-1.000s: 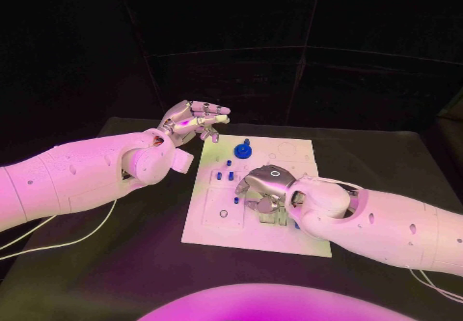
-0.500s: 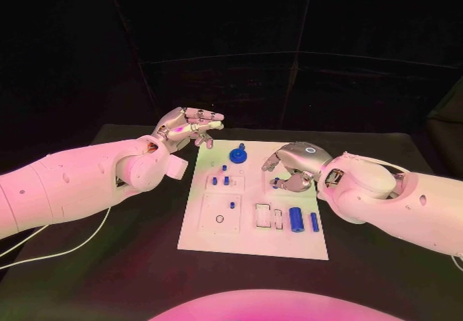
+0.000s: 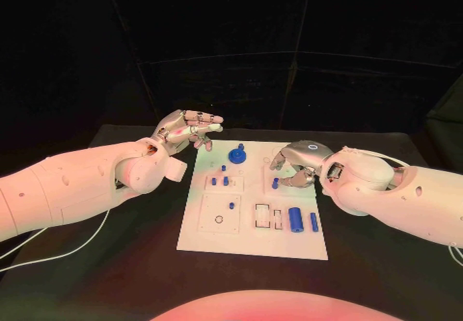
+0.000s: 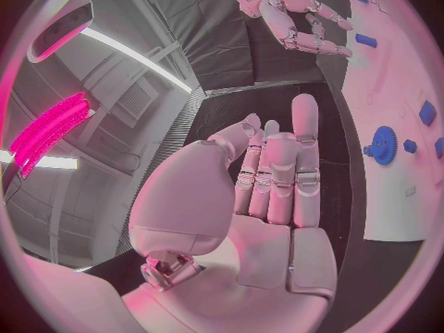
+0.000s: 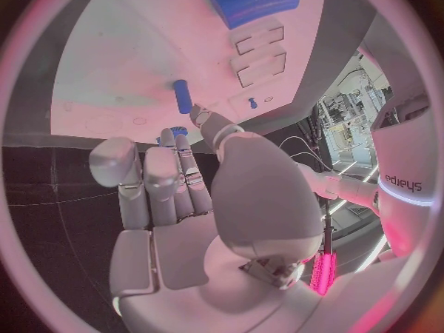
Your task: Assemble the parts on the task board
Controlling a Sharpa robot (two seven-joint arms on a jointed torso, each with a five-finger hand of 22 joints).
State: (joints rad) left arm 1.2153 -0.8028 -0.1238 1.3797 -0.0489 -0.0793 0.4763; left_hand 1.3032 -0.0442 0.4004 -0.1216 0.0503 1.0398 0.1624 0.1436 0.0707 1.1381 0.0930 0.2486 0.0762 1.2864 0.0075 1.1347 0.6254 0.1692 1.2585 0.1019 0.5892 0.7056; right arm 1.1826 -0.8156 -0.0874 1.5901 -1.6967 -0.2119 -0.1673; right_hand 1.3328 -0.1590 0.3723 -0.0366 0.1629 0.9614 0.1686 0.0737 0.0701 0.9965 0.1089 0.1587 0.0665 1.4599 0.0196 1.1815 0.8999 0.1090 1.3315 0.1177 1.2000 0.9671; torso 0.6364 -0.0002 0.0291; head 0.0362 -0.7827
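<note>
From the head camera, the task board (image 3: pixel 253 231) lies mid-worktop, with blue parts (image 3: pixel 295 219) in its recesses. The left hand (image 3: pixel 186 130) hovers beyond its far corner, fingers curled, holding nothing.

In the right wrist view, the right hand (image 5: pixel 185 177) is part open, holding nothing.

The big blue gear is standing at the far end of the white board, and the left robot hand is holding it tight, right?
Not quite. The blue gear does stand at the far end of the white board, but the head view shows the left robot hand raised beside the board, apart from the gear, holding nothing.
</note>
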